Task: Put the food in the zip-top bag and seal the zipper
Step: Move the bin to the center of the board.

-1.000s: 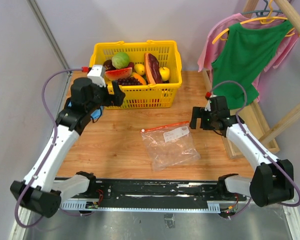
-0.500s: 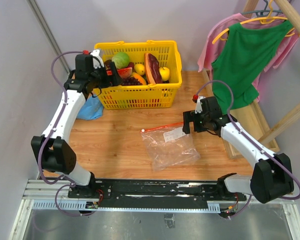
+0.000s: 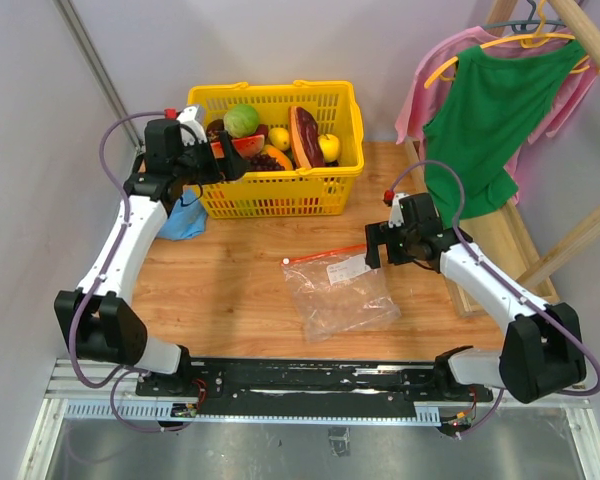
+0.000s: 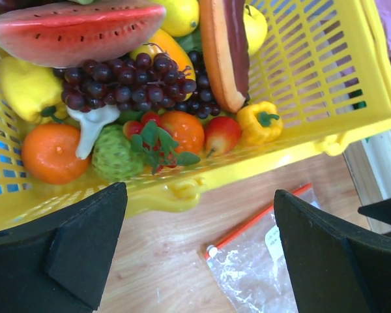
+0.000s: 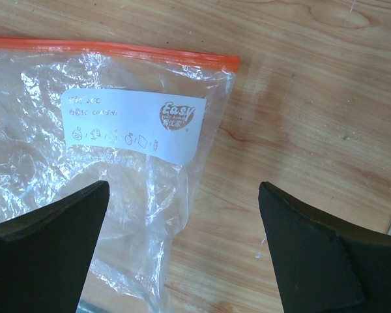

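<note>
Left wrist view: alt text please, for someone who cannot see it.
The open left hand hovers at the rim of a yellow basket piled with toy food: a watermelon slice, dark grapes, an orange. Beside the basket, a corner of the clear zip-top bag with its orange-red zipper lies on the wooden table.

The basket (image 3: 280,195) sits at the far side of the table (image 3: 230,280), with the fruit (image 3: 280,137) heaped in it. My left claw (image 3: 230,163) hangs over the basket's left end. The bag (image 3: 342,295) lies flat on the table before the basket's right half, its zipper (image 3: 330,254) edge toward the basket. My right claw (image 3: 374,248) hovers before the basket's right end, over the bag's right corner.
</note>
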You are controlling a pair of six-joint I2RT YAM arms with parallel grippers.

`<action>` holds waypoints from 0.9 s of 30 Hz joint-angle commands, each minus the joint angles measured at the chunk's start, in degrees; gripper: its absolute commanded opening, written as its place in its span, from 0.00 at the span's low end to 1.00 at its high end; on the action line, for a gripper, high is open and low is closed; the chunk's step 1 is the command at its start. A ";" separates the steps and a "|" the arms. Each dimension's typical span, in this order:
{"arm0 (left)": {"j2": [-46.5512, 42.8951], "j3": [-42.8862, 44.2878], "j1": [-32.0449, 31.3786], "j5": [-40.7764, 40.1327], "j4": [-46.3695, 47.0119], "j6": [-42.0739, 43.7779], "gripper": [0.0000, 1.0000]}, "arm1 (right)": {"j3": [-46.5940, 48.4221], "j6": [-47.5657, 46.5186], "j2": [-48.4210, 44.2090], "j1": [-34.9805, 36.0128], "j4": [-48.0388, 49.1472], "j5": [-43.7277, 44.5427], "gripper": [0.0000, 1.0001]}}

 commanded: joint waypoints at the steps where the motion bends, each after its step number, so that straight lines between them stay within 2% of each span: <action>1: -2.07 -4.70 -0.45 4.42 -7.54 -2.34 0.99 | 2.16 -0.80 1.09 1.39 0.08 1.18 0.98; 7: -3.90 -8.42 -2.26 5.39 -8.07 -2.12 0.99 | 2.92 -0.61 3.37 1.39 0.28 0.75 0.98; 10: -3.60 -7.34 -2.88 4.78 -9.58 -0.45 0.99 | 3.24 -0.55 3.97 1.40 0.52 -0.47 0.98; 14: -3.50 0.37 -2.88 -0.60 -11.99 3.20 0.99 | 3.17 -0.85 3.43 1.40 0.93 -1.09 0.98; 20: -1.51 9.45 -2.99 -2.75 -11.52 12.35 0.99 | 2.80 -1.56 2.53 1.39 0.94 -0.99 0.98; 27: 11.57 21.53 -1.72 4.09 -17.10 19.31 0.99 | 3.17 -2.75 2.03 1.40 0.49 -0.77 0.98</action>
